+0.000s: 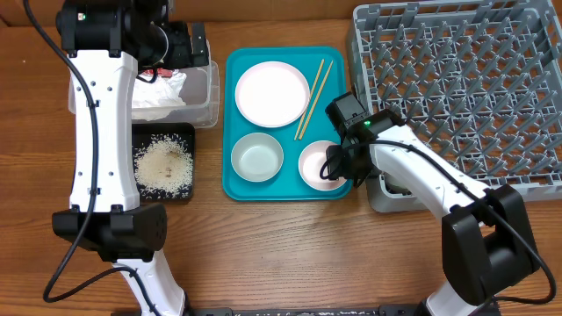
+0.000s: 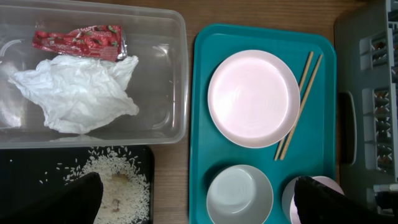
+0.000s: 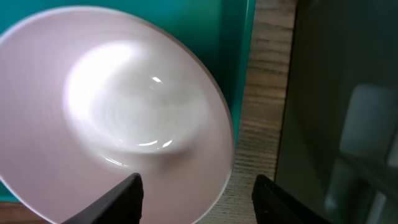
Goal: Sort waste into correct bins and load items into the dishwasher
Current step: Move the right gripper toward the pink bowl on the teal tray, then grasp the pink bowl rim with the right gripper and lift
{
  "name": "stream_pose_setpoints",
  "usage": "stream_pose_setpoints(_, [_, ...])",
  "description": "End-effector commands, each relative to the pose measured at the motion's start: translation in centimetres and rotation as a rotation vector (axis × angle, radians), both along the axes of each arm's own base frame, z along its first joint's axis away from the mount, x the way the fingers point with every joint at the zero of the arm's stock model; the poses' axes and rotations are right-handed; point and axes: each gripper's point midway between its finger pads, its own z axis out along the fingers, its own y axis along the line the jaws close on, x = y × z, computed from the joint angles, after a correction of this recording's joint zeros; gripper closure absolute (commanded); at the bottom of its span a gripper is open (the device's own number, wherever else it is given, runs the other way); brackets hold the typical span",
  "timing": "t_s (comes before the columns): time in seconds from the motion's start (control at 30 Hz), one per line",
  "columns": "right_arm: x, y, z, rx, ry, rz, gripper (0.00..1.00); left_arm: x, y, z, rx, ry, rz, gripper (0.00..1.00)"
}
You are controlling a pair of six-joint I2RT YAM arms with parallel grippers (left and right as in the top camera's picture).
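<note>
One plate [image 1: 272,94], two bowls [image 1: 257,157], two chopsticks [image 1: 313,96] on the tray [image 1: 230,123]. My right tool [image 3: 198,183], half open, straddles the rim of the bowl [image 3: 124,118] by the rack [image 1: 457,88]; my left tool [image 2: 199,183] gapes wide.

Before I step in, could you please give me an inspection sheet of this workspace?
Surface: wooden table.
Job's things: plate, chopsticks, left bowl and right bowl on teal tray; napkin and wrapper in clear tub; rice in black tray; no dishes seen in dish rack.
Clutter: nothing seen.
Grippers: left gripper wide open; right gripper open, jaws straddling the right bowl's rim.
Cables: black cable along each arm.
Surroundings: nothing seen.
</note>
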Motion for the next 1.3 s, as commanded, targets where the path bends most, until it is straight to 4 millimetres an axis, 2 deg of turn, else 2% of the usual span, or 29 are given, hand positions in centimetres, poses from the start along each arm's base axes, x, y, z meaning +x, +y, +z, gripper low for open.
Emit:
stream_pose_setpoints(0.0, [-0.5, 0.7, -0.6, 0.011, 0.006, 0.014, 0.41, 0.2, -0.1, -0.3, 0.002, 0.008, 0.018, 0.00])
stream_pose_setpoints(0.13, [-0.9, 2.2, -0.6, 0.046, 0.009, 0.083, 0.41, 0.2, -0.1, -0.3, 0.002, 0.008, 0.018, 0.00])
stream_pose_setpoints(0.3, [-1.7, 3.1, -0.6, 0.038, 0.014, 0.146, 0.41, 0.2, -0.1, -0.3, 0.002, 0.008, 0.018, 0.00])
stream_pose_setpoints(0.57, [-1.1, 2.9, -0.5, 0.021, -0.016, 0.156, 0.41, 0.2, -0.1, -0.3, 0.002, 0.008, 0.018, 0.00])
stream_pose_setpoints(0.77, [-0.1, 2.5, -0.5, -0.009, -0.061, 0.146, 0.51, 0.2, -0.1, -0.3, 0.002, 0.008, 0.018, 0.00])
stream_pose_setpoints(1.0, [0.6, 2.1, -1.4, -0.021, -0.104, 0.098, 0.52, 0.2, -0.1, -0.3, 0.002, 0.007, 0.018, 0.00])
stream_pose_setpoints(1.13, [1.0, 2.4, -1.3, -0.010, -0.122, 0.089, 0.60, 0.2, -0.1, -0.3, 0.002, 0.008, 0.018, 0.00])
stream_pose_setpoints(1.27, [1.5, 2.7, -1.2, 0.001, -0.142, 0.085, 0.79, 0.2, -0.1, -0.3, 0.002, 0.008, 0.018, 0.00])
